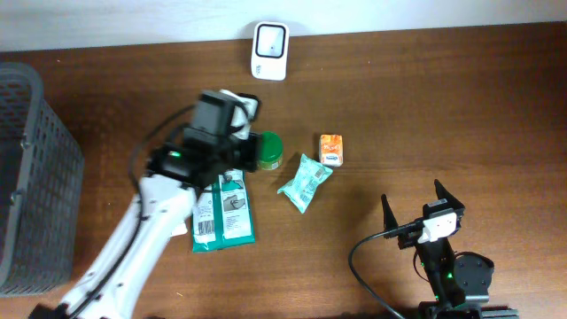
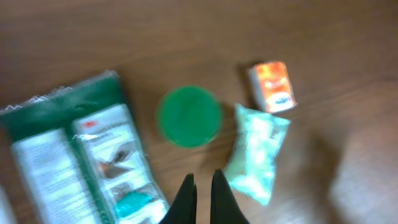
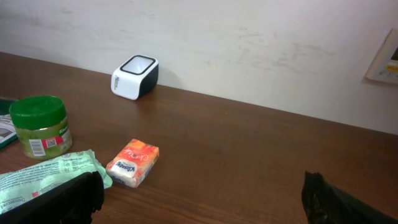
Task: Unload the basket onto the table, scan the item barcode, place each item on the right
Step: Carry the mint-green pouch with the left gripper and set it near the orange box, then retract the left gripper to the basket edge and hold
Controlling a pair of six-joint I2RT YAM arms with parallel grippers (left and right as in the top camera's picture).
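A white barcode scanner (image 1: 269, 39) (image 3: 135, 77) stands at the back edge of the table. Mid-table lie a green-lidded jar (image 1: 268, 151) (image 2: 188, 116) (image 3: 40, 126), an orange tissue pack (image 1: 330, 149) (image 2: 272, 86) (image 3: 132, 162), a pale green wipes pack (image 1: 305, 182) (image 2: 256, 151) (image 3: 43, 175) and a flat green-and-white packet (image 1: 223, 213) (image 2: 81, 162). My left gripper (image 1: 241, 159) (image 2: 202, 180) hovers shut and empty just short of the jar, between the flat packet and the wipes pack. Far from the items, my right gripper (image 1: 414, 202) (image 3: 205, 205) rests open near the front right.
A dark grey mesh basket (image 1: 27, 177) stands at the table's left edge. A black cable (image 1: 363, 252) loops on the table by the right arm's base. A light wall runs behind the scanner.
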